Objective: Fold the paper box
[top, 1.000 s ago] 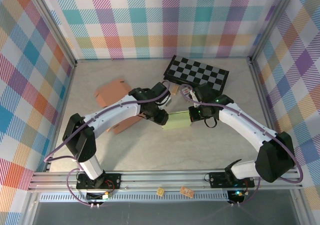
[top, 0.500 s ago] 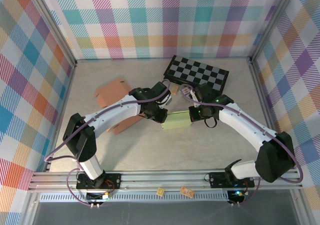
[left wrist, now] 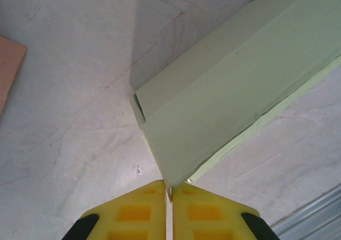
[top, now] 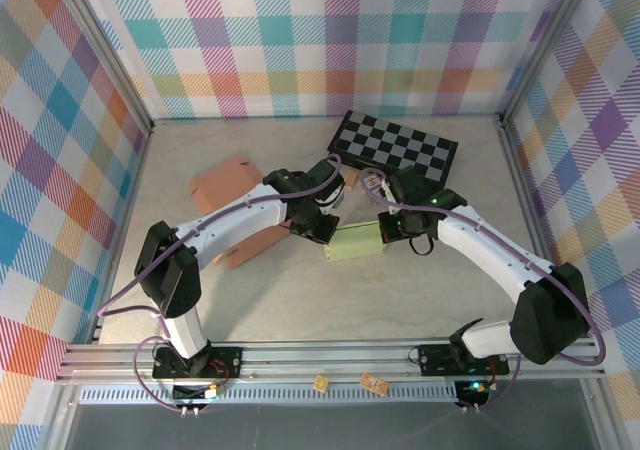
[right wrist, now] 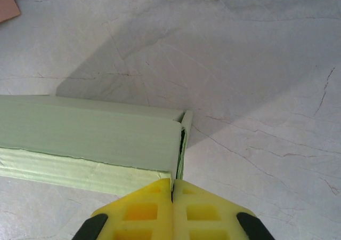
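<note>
The paper box (top: 352, 241) is a pale green, partly folded carton held above mid-table between my two arms. My left gripper (top: 323, 233) is at its left end. In the left wrist view the yellow fingertips (left wrist: 144, 197) are pressed together on a thin corner edge of the box (left wrist: 229, 101). My right gripper (top: 389, 232) is at the right end. Its yellow fingers (right wrist: 144, 202) are shut on the end flap of the box (right wrist: 90, 130), where a narrow dark slit shows between flap and wall.
A flat brown cardboard piece (top: 226, 183) lies at the left and continues under the left arm. A folded checkerboard (top: 395, 148) sits at the back. A small printed pack (top: 372, 182) lies near the right wrist. Metal frame posts edge the table.
The left gripper has closed onto the box's left corner and hardly moved. The right gripper and the box have hardly moved.
</note>
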Controlling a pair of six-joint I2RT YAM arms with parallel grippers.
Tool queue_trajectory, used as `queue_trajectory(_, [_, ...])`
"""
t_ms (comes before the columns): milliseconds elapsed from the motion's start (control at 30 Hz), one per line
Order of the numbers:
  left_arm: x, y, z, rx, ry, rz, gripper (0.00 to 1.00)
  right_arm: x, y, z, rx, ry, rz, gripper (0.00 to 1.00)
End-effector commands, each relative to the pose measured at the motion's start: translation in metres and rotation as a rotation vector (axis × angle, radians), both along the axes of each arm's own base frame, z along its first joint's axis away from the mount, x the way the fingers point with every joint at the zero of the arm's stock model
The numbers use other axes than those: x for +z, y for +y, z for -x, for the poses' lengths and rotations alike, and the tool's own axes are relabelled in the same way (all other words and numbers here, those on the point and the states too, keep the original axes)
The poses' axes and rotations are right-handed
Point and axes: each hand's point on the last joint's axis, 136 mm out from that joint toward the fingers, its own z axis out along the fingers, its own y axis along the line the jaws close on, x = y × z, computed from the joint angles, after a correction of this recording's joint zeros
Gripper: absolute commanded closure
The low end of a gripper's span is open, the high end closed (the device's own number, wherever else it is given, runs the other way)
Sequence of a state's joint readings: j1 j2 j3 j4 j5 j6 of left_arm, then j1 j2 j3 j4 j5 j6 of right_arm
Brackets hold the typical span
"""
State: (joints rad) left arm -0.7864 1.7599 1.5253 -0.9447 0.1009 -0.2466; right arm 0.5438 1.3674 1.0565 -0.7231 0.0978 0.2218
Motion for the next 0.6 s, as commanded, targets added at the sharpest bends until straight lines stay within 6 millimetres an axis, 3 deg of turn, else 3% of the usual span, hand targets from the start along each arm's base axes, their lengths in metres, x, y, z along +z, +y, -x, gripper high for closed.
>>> queue_trajectory(0, [0.009,-0.009,0.001,0.046,0.060,0.051,0.90,0.006,0.008,-0.002,0.010,0.001,-0.017,1.00])
queue_trajectory(200, [0.007,-0.013,0.006,0.088,0.121,0.065,0.91,0.008,0.008,-0.003,0.008,-0.004,-0.014,1.00])
queue_trajectory(567, [0.012,-0.024,-0.001,0.182,0.191,0.122,0.91,0.007,0.008,-0.003,0.006,0.004,-0.006,1.00])
